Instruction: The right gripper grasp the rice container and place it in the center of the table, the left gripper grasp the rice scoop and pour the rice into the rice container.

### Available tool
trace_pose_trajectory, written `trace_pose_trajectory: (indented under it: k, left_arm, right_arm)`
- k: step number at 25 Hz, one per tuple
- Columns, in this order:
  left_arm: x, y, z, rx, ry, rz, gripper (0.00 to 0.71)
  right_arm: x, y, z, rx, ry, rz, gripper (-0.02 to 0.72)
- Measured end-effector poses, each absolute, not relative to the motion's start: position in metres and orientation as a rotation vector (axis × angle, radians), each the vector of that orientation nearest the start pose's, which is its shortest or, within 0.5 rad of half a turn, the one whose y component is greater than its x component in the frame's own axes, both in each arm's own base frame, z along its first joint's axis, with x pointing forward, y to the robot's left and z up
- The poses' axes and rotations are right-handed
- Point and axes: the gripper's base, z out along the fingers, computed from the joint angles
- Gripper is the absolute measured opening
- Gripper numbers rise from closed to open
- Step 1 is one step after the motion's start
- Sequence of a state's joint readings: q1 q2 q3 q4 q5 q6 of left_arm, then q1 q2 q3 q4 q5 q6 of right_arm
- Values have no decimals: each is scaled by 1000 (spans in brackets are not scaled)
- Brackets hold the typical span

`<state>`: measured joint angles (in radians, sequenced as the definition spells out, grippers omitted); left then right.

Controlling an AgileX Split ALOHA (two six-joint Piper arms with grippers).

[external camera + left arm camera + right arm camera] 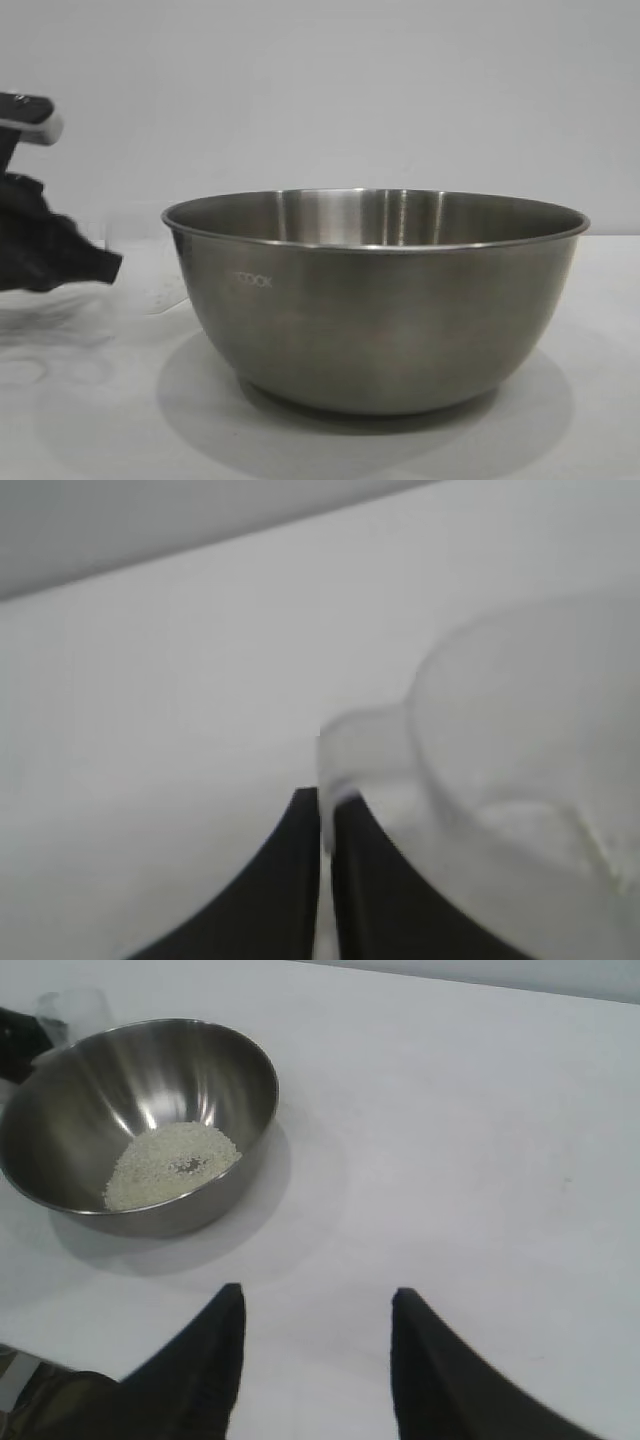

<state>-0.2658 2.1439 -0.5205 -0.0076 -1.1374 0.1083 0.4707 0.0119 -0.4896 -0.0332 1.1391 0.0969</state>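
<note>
The rice container (380, 300), a large steel bowl marked "COOK", stands on the white table (90, 400) mid-view. In the right wrist view the bowl (60, 1100) holds a shallow heap of rice (170, 1165). My left gripper (108, 265) is at the far left, just left of the bowl. Its jaws (325, 795) are shut on the loop handle of the translucent rice scoop (520, 750). The scoop (165, 290) shows faintly beside the bowl's left wall and also behind the bowl (70, 1005). My right gripper (315, 1300) is open and empty above bare table, apart from the bowl.
A light grey wall (350, 90) stands behind the table. The white tabletop (470, 1130) stretches bare beside the bowl in the right wrist view. The right gripper does not show in the exterior view.
</note>
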Motion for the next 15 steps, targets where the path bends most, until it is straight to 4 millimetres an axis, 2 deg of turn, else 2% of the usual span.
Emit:
trace_pose_trajectory:
  k: [4,9,10,13,15]
  left_arm:
    - [277,-75,51,356,1979,-103,0]
    - [263,-71,59,340,1993,-113,0]
    - [261,-71,62,339,1989,-113,48]
    - [258,-70,74,332,1959,-117,48]
    - [257,-69,84,296,1933,-133,106]
  right_arm:
    - [-4,-5,268,-398,2122,290,287]
    - [-4,-5,268,-398,2122,290,287]
    - [-4,-5,268,-398,2122,290,287]
    - [-4,-5,268,-398,2121,289,287]
    - [-4,-5,268,-398,2121,289,287]
